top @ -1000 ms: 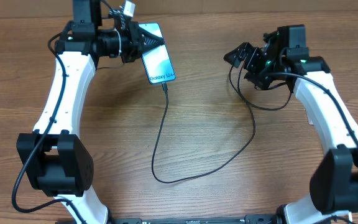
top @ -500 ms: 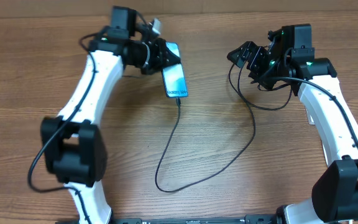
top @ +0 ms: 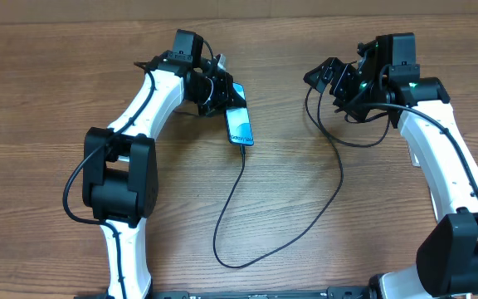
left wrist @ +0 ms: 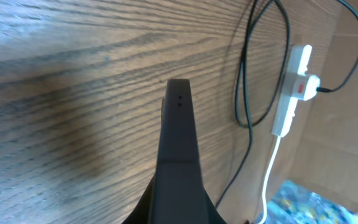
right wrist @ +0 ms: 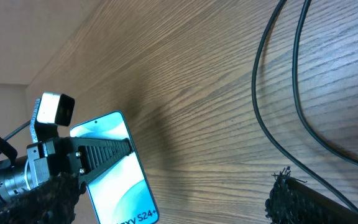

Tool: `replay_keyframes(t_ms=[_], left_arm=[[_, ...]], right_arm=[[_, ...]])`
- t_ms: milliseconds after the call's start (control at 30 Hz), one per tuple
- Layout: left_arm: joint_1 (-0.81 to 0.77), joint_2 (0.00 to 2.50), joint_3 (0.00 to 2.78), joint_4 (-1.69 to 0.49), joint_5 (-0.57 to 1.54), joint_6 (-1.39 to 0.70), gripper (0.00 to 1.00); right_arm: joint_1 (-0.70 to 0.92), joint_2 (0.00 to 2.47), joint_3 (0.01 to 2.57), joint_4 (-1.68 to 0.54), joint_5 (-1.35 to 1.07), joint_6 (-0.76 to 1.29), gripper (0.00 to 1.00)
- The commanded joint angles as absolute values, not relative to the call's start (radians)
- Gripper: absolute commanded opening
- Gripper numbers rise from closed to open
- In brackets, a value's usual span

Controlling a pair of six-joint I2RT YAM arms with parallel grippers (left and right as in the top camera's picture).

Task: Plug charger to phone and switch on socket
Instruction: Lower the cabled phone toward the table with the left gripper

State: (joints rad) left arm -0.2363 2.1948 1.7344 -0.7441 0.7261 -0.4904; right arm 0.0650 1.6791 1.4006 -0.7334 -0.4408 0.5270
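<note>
One hard tug and the charger [top: 341,174] could pop out of the phone [top: 241,129] clamped in the left gripper [top: 222,94]; right gripper's [top: 326,77] wide open.

A wooden table [top: 48,91] fills nearly every view, its top mid-brown with long, fine grain running from side to side in the overhead view. Beyond its far edge a narrow, paler tan strip [top: 305,7] runs along the top of that view; whether it is wall or board cannot be told. The left wrist view shows a plain tan surface [left wrist: 356,137] past the table's edge and a blurred blue patterned patch [left wrist: 306,202] low at the right. The light is soft and even, leaving faint, diffuse shadows on the wood.
</note>
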Motion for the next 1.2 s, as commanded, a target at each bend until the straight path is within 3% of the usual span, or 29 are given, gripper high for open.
replay_keyframes(t_ms=[0, 1167], left_arm=[[-0.253, 2.191, 1.736, -0.747, 0.693, -0.487, 0.04], [-0.309, 2.237, 1.734, -0.78, 0.598, -0.52, 0.04]], right_arm=[[0.059, 1.651, 1.409, -0.727, -0.427, 0.515, 1.0], [0.059, 1.651, 1.409, -0.728, -0.426, 0.515, 1.0]])
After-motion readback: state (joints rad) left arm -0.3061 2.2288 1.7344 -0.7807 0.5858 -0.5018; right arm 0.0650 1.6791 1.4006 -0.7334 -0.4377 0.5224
